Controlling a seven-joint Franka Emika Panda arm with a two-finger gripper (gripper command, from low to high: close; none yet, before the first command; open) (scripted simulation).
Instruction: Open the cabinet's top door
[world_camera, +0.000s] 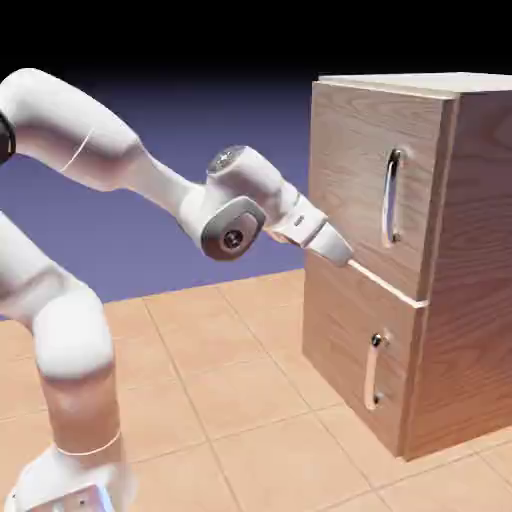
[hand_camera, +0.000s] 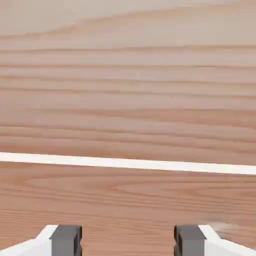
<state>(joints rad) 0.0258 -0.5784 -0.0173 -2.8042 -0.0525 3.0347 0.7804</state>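
In the hand view, the two grey fingertips (hand_camera: 66, 239) sit at about 7 and 5 o'clock with a wide gap between them, so the gripper (hand_camera: 127, 240) is open and holds nothing. Right behind them the whole picture is filled with wood. A thin pale gap (hand_camera: 128, 163) runs across from 9 to 3 o'clock, with wood grain above it and below it. In the exterior view, the white arm (world_camera: 75, 340) comes up from 7 o'clock, bends near 10 o'clock and reaches toward 3 o'clock. Its gripper (world_camera: 338, 250) points at the front of the cabinet (world_camera: 470, 280), close to the pale line between the two doors. I cannot tell if the tips touch the wood. The cabinet stands at 3 o'clock on the tan tiled floor (world_camera: 230, 400). The top door (world_camera: 355, 170) is shut flat, and its long silver handle (world_camera: 391, 198) stands upright, up and toward 3 o'clock from the gripper, well apart from it. The lower door (world_camera: 345, 345) is shut too, with a smaller handle (world_camera: 373, 372) near 4 o'clock.
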